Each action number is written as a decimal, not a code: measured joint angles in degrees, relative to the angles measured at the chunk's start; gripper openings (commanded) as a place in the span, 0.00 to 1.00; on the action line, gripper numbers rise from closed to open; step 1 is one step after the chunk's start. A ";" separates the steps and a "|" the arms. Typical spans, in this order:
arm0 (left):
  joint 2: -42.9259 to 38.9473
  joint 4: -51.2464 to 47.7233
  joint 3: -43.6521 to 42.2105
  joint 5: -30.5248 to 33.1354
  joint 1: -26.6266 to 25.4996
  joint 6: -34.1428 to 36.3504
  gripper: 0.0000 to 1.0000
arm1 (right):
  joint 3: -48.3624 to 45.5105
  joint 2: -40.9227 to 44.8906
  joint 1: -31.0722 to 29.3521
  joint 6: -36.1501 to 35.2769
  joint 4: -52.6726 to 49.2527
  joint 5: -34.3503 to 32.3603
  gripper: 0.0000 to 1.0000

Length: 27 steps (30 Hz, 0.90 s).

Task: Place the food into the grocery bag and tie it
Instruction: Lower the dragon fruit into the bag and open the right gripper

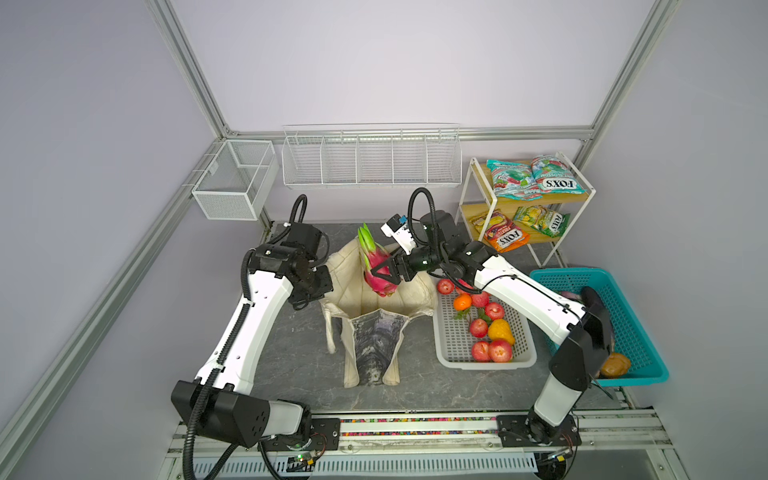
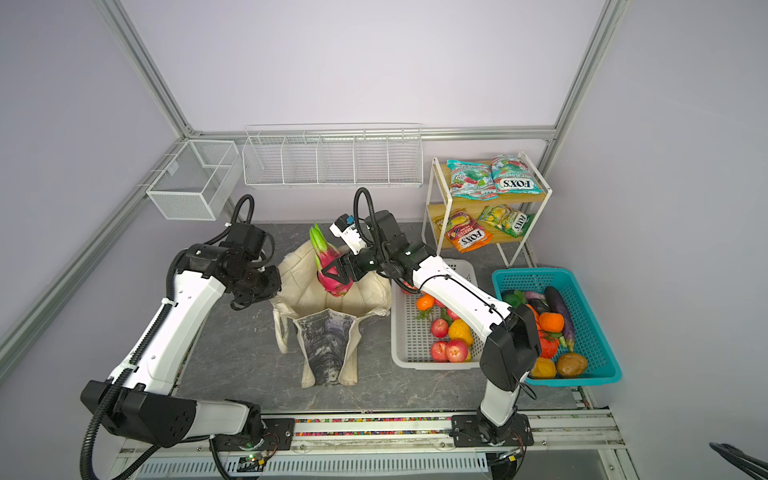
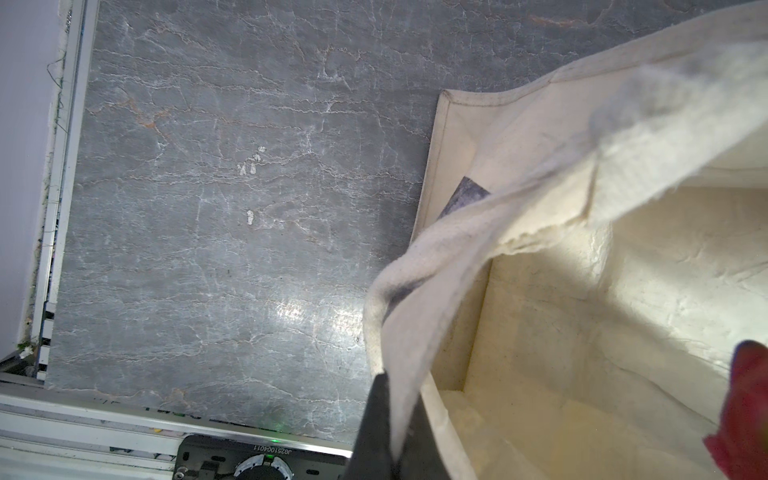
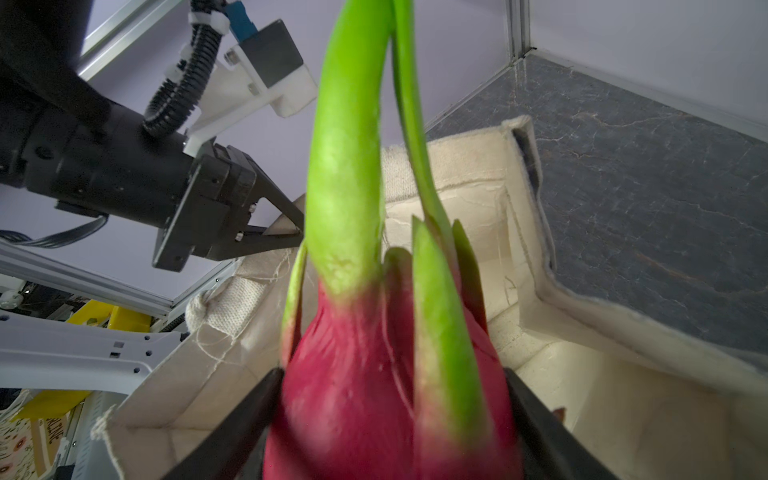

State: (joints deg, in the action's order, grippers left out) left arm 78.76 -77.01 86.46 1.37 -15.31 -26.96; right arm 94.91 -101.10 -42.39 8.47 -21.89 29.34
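At bench (image 1: 291, 353) centre, the bag (image 1: 415, 293) was seen standing with its mouth spread open, printed panel turned toward the arm bases. One handle was draped down its front left side. The left hand (image 3: 399, 399) was pressed together on a fold of cream cloth at the bag's left rim, and that side was held up. The right hand (image 1: 385, 278) was spread wide and clamped on the dragon fruit (image 4: 353, 395), one finger on each side of the pink body. The fruit was held over the open mouth, green tips pointed up and toward the back wall. Whether its lower end was below the rim could not be told. Just right of the bag, a white basket (image 1: 486, 363) was noted with red apples (image 1: 500, 350), a yellow fruit (image 1: 500, 330) and an orange one (image 1: 462, 302) inside. Further right, a teal basket (image 1: 640, 316) was partly hidden by the right arm. FOX'S packets (image 1: 559, 180) were laid on a two-tier shelf (image 1: 490, 199) at back right.
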 measured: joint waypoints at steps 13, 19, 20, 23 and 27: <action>-0.48 0.48 -0.55 -0.17 0.00 -0.46 0.00 | -2.49 -2.34 -1.75 -4.59 -3.13 0.02 0.60; -0.48 0.50 -0.55 -0.24 0.00 -0.55 0.00 | -2.71 -3.37 -2.54 -7.43 -5.64 -0.66 0.59; -0.48 0.52 -0.55 -0.26 0.00 -0.61 0.00 | -2.69 -3.58 -2.69 -7.82 -6.14 -0.74 0.59; -0.48 0.59 -0.55 -0.44 0.00 -0.85 0.00 | -2.60 -4.83 -3.10 -8.55 -7.32 -1.29 0.59; -0.48 0.68 -0.52 -0.85 0.04 -0.85 0.00 | -0.70 -8.20 -3.26 -8.31 -9.66 -3.43 0.59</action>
State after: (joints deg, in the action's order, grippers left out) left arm 78.28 -76.34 85.93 0.51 -15.27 -27.81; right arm 94.21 -109.30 -45.65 0.16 -31.55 25.91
